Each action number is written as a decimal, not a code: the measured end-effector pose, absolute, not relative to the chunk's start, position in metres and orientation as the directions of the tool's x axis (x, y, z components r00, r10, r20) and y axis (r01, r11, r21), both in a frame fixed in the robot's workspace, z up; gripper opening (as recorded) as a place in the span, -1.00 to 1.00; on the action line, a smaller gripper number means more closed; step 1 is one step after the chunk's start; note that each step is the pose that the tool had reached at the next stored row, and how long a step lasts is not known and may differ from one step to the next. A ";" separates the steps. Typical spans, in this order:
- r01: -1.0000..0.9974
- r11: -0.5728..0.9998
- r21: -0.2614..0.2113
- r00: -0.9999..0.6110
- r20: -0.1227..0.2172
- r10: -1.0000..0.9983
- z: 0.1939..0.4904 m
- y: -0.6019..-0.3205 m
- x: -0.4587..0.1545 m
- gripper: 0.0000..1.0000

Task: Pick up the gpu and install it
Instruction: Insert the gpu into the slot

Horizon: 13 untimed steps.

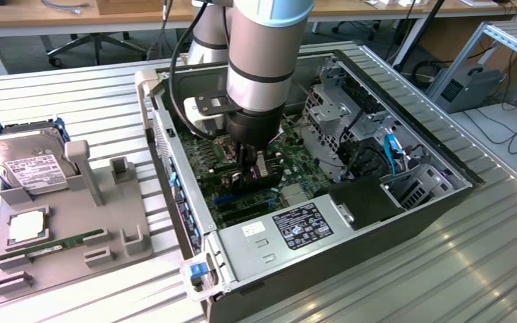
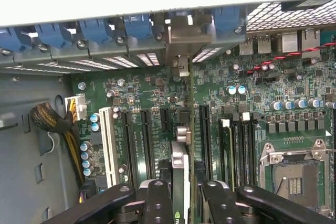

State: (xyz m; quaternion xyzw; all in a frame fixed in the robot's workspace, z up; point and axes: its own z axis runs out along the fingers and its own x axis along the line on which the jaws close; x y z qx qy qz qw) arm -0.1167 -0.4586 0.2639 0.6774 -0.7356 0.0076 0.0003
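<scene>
Green gpu (image 2: 180,182) edge-on, silver bracket | claw (image 2: 181,203) clamped on it

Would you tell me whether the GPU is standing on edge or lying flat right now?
On edge: the gpu stands upright between the gripper fingers, above the motherboard slots.

One gpu (image 2: 179,177), one tool (image 2: 181,203), one computer case (image 1: 438,202), one hard drive (image 1: 27,163), one RAM stick (image 1: 52,246).
</scene>
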 end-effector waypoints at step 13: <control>-0.997 0.082 -0.011 -0.082 0.011 -0.997 0.263 -0.459 -0.117 -0.46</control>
